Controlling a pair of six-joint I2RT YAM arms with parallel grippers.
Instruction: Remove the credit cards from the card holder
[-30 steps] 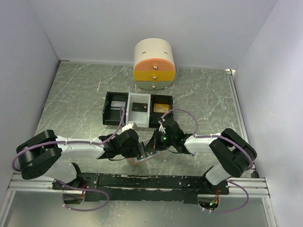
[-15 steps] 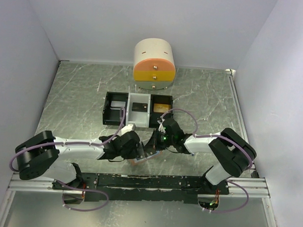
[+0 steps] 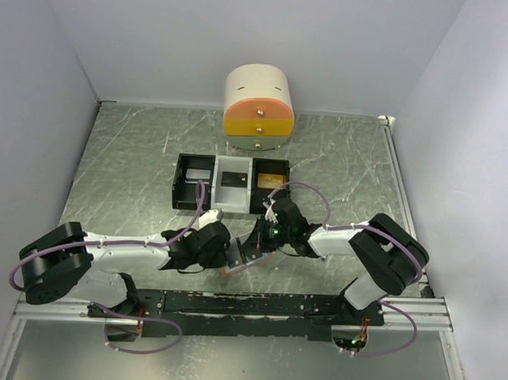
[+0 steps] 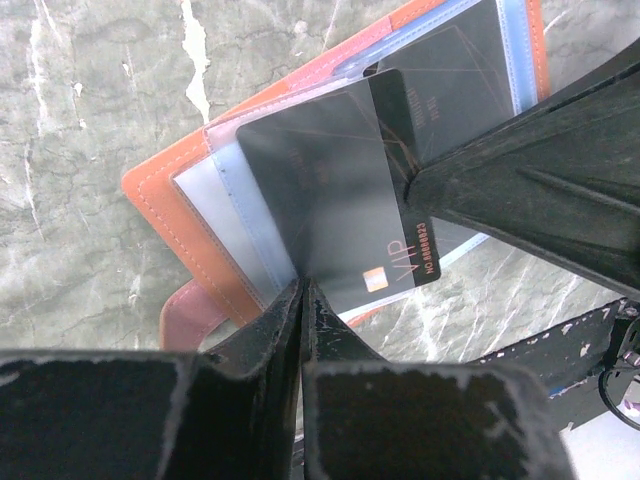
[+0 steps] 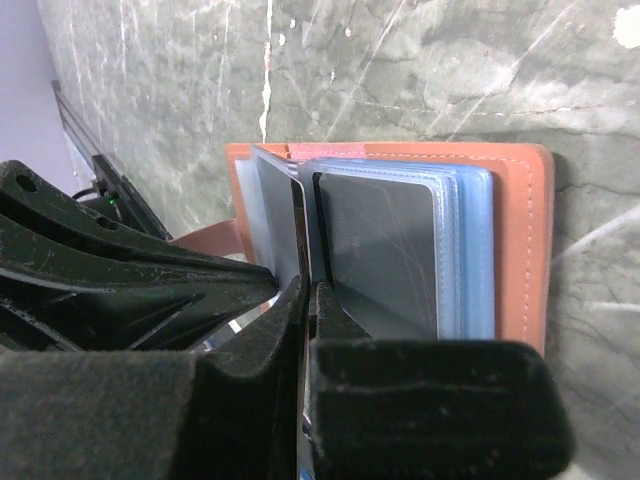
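Observation:
The tan-brown card holder (image 4: 168, 222) lies open on the table near the front edge, its light blue sleeves fanned out. My left gripper (image 4: 303, 285) is shut at the sleeve of a dark grey card (image 4: 335, 195) marked VIP, which sticks partly out of it. My right gripper (image 5: 308, 288) is shut on the free edge of the VIP card. A second dark card (image 5: 380, 250) sits in a sleeve beside it. In the top view both grippers, left (image 3: 227, 257) and right (image 3: 256, 244), meet over the holder and hide most of it.
A row of black-and-white trays (image 3: 194, 192) stands behind the grippers, with a black card (image 3: 233, 178) in the middle one and an orange-gold card (image 3: 271, 180) in the right one. A round cream-and-orange drawer cabinet (image 3: 258, 108) stands at the back.
My left arm has moved only slightly, with its gripper now shut at the sleeve of the dark grey card. The right arm has hardly moved.

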